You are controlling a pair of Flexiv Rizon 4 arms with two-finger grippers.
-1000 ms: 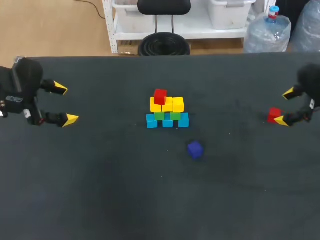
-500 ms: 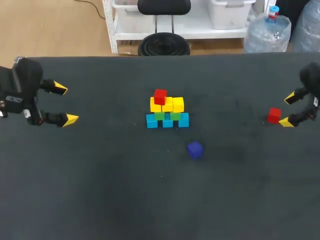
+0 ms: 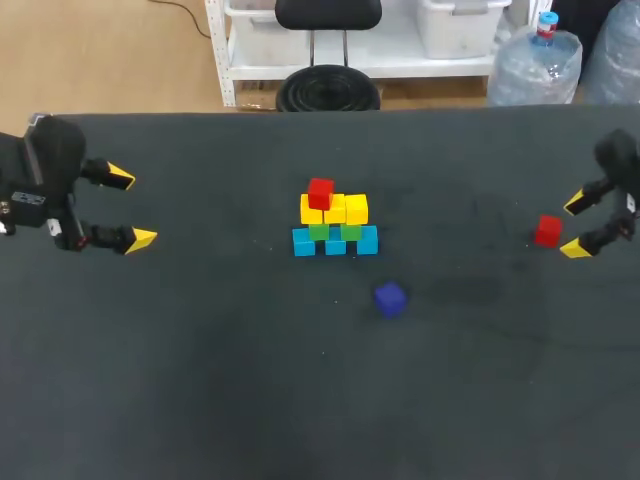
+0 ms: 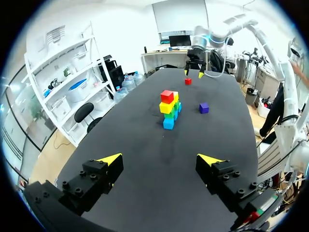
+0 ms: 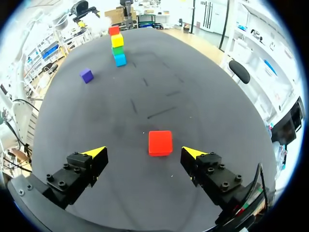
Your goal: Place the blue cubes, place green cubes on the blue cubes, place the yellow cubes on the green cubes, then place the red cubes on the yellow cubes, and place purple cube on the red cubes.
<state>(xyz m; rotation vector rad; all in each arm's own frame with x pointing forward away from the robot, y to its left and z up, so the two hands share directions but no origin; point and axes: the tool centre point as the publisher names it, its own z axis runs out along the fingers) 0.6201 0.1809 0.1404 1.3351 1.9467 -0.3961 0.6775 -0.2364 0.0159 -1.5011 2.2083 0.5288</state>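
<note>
The purple cube [image 3: 390, 298] lies alone on the surface [image 3: 200, 380], not placed yet. Behind it stands the stack: blue cubes [image 3: 335, 244] at the bottom, green cubes [image 3: 320, 232] on them, yellow cubes [image 3: 356, 209] above, and one red cube [image 3: 320, 192] on top. A second red cube [image 3: 547, 230] lies just ahead of the right fingers [image 3: 577, 247], which are wide open and touch nothing. The left fingers [image 3: 140, 239] are wide open and empty too. I think that red cube goes up next, then the purple one

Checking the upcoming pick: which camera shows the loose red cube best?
The right wrist view: the loose red cube sits large, just ahead of the open right gripper. The head view shows it small; the left wrist view, tiny and far off.
</note>
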